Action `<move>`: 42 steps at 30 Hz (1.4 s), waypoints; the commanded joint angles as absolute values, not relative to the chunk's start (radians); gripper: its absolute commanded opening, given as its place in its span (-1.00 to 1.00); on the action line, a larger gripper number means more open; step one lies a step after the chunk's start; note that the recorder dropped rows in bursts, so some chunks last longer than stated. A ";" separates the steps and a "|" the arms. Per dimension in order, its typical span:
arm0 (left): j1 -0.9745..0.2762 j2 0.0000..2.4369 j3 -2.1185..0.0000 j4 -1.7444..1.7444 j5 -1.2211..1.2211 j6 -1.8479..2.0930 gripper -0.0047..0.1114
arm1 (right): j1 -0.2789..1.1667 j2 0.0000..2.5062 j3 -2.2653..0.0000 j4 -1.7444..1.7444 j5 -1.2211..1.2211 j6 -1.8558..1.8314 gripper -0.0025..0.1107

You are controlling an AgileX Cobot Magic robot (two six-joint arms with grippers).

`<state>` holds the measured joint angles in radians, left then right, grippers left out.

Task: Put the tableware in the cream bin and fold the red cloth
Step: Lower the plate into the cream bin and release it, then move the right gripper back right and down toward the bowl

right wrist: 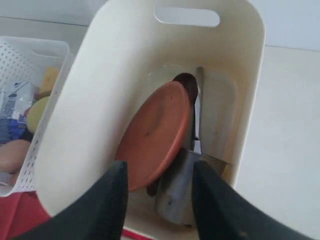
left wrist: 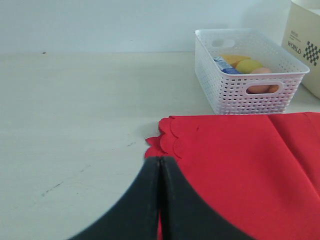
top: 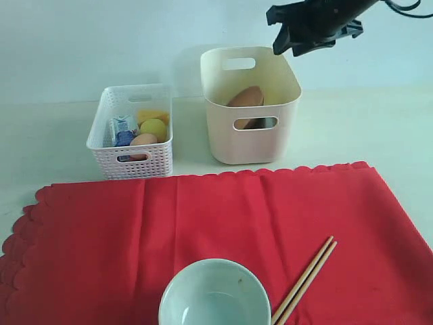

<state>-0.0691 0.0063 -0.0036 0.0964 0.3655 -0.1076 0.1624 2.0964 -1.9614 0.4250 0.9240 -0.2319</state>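
The cream bin (top: pixel 250 135) stands behind the red cloth (top: pixel 203 230). Inside it lean the round brown plate (right wrist: pixel 152 135), a steel cup (right wrist: pixel 180 192), a dark spoon (right wrist: pixel 186 82) and a knife (right wrist: pixel 199 107). My right gripper (top: pixel 287 42) hovers over the bin's right rim, open, with nothing between its fingers (right wrist: pixel 212 200). A pale green bowl (top: pixel 214 294) and wooden chopsticks (top: pixel 306 281) lie on the cloth near its front edge. My left gripper (left wrist: pixel 161 162) is shut and empty, held well above the table.
A white lattice basket (top: pixel 132 132) left of the bin holds a lemon (top: pixel 153 127), an egg (top: pixel 143 140), cheese and a small blue-white carton (top: pixel 123 128). The cream bin (left wrist: pixel 306 45) stands beyond the basket (left wrist: pixel 250 70) in the left wrist view.
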 commanded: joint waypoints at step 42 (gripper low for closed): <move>-0.067 0.000 0.000 0.090 0.356 -0.109 -0.92 | 0.162 1.130 -0.971 0.477 0.753 -0.456 -0.37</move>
<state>-0.0691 0.0063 -0.0036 0.0964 0.3655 -0.1076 0.1624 1.1605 -1.0072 0.4299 0.7866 -0.4138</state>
